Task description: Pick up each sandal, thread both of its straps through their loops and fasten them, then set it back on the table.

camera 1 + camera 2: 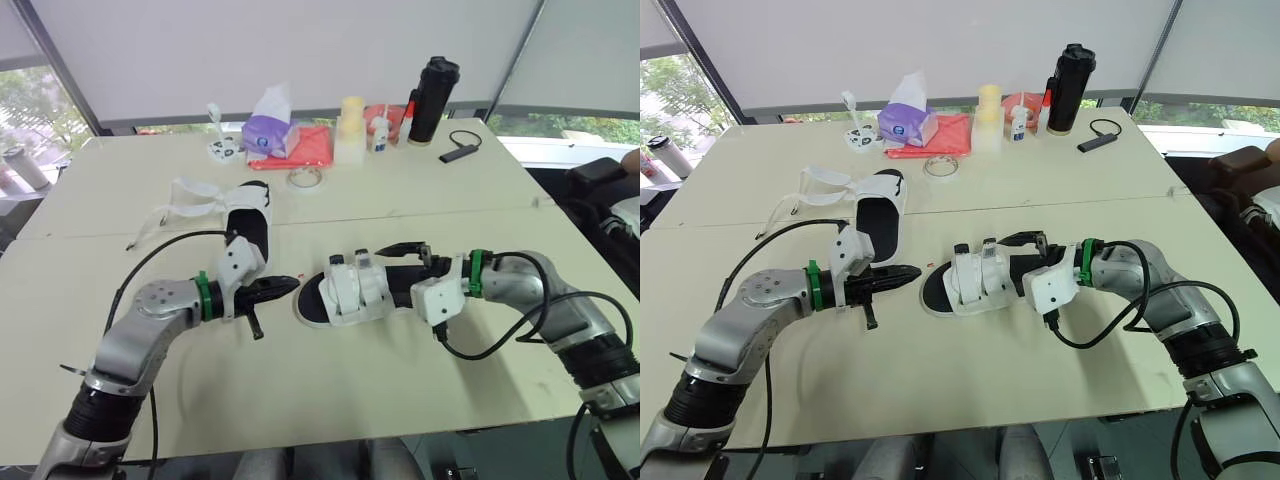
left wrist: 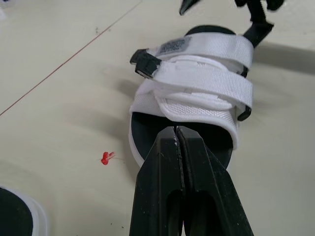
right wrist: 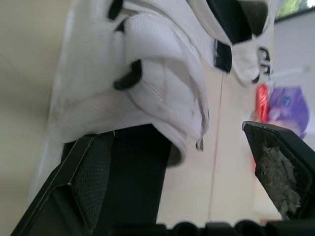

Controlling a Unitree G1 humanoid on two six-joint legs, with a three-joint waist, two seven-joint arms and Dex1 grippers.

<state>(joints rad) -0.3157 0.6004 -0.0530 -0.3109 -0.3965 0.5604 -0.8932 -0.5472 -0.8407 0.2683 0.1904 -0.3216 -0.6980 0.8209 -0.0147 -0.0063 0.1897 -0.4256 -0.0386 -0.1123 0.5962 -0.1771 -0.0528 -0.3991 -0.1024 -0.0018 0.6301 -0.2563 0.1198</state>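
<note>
Your left gripper [image 1: 288, 285], fingers pressed together and empty, points at the toe of the strapped sandal [image 1: 350, 292], mid-frame. Your right gripper [image 1: 408, 262] stands spread at its heel; the other sandal [image 1: 247, 218] lies upper left.

White webbing-strap sandal with black footbed [image 1: 352, 290]: black plastic buckles, woven mesh texture on the white padding under the straps. Second white sandal with black footbed [image 1: 245, 218]: same colours. Cream matte table [image 1: 420, 370], plain, with a tiny red speck [image 2: 105, 157]. Left gripper [image 2: 177, 130] is black; right gripper [image 3: 172, 135] is black with a cross-hatch pad on one finger. Green band on left wrist [image 1: 203, 296], green band on right wrist [image 1: 476, 273]. Purple tissue box [image 1: 266, 135], red cloth [image 1: 310, 148], glossy black bottle [image 1: 432, 98], pale yellow container [image 1: 351, 128].
</note>
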